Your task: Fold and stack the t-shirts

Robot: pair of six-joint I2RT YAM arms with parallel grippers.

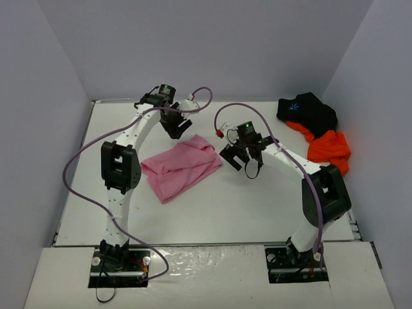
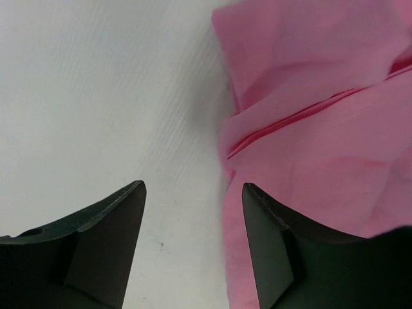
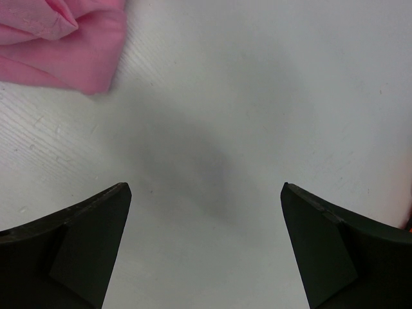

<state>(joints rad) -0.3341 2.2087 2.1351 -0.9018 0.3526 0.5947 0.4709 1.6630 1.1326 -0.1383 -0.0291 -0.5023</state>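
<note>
The pink t-shirt [image 1: 182,167] lies folded and rumpled in the middle of the table. My left gripper [image 1: 177,131] hovers over its far edge, open, with bare table and the shirt's hem [image 2: 309,129] between the fingers and nothing held. My right gripper [image 1: 239,157] stands wide open just right of the shirt, over bare table; a pink corner [image 3: 71,45] shows at the top left of its view. The black t-shirt [image 1: 308,112] with a light-blue starburst and the orange t-shirt [image 1: 328,147] lie bunched together at the far right.
Grey walls close the table [image 1: 225,212] at the back and on both sides. Purple cables loop from each arm above the surface. The black and orange shirts sit close to the right wall.
</note>
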